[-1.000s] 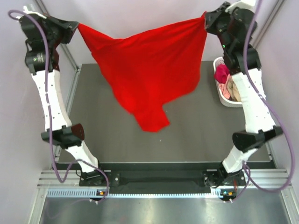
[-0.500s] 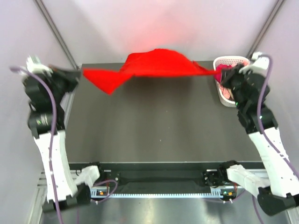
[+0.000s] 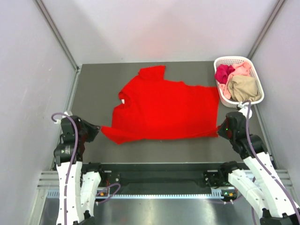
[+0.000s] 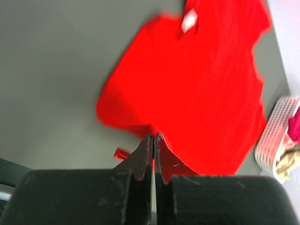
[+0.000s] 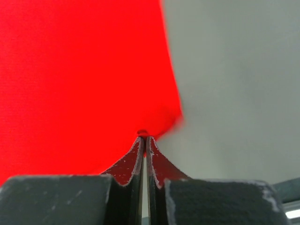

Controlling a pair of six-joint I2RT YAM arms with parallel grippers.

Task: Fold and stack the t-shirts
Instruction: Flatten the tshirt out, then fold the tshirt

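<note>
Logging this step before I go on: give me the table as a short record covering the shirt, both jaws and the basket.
red t-shirt: spread open on the table, not folded
collar: to the left, white label showing
left jaws: shut, pinching the shirt's near left corner
right jaws: shut, pinching the shirt's near right corner
basket: far right corner of the table
basket contents: magenta shirt, pale pink shirt, tan shirt, all bunched up
stack: none begun
</note>
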